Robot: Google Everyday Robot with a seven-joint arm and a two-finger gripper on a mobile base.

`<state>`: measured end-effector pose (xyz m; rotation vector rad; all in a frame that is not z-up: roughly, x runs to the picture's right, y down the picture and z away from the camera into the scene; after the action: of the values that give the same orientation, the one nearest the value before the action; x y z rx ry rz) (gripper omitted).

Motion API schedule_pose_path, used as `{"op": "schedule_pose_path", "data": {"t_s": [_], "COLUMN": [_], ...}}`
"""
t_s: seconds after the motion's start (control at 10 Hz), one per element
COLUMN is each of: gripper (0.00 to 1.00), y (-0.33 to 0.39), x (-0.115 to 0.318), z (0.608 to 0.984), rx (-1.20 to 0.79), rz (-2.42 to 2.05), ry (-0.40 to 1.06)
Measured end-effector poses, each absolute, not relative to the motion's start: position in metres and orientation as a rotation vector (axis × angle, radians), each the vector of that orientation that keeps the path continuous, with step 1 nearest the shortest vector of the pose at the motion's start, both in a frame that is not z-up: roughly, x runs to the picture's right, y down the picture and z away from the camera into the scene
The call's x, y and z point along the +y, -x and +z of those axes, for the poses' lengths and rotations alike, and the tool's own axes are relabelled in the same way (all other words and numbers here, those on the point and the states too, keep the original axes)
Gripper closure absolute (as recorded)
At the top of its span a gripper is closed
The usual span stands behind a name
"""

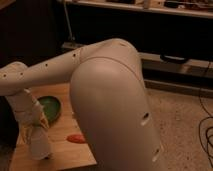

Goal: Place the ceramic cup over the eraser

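My gripper [38, 134] is at the lower left, pointing down over the wooden table [65, 152]. It is shut on the ceramic cup [41, 149], an off-white tapered shape held upright with its lower end well above the table top. The eraser is not in view; it may be hidden under the cup or behind my arm. My big pale arm [110, 100] fills the middle of the view and hides much of the table.
A green round dish [50, 107] sits on the table behind the gripper. A red-orange oblong thing [76, 138] lies to the right of the cup. The table's front edge is close below the cup. Dark shelving and a speckled floor lie beyond.
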<state>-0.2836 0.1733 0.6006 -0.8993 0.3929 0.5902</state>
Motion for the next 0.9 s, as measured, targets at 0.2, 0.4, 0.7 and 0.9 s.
{"op": "schedule_pose_path", "data": {"t_s": [0.2, 0.4, 0.7, 0.9], "gripper": [0.98, 0.89, 0.71, 0.70], "y": [0.2822, 0.2819, 0.2823, 0.2820], "x": [0.1743, 0.1754, 0.1775, 0.1786], "z": [0.6027, 0.6042, 0.6047, 0.6065], "rx": [0.393, 0.392, 0.389, 0.388], "rz": [0.595, 0.599, 0.606, 0.612], "ry": [0.901, 0.901, 0.904, 0.906]}}
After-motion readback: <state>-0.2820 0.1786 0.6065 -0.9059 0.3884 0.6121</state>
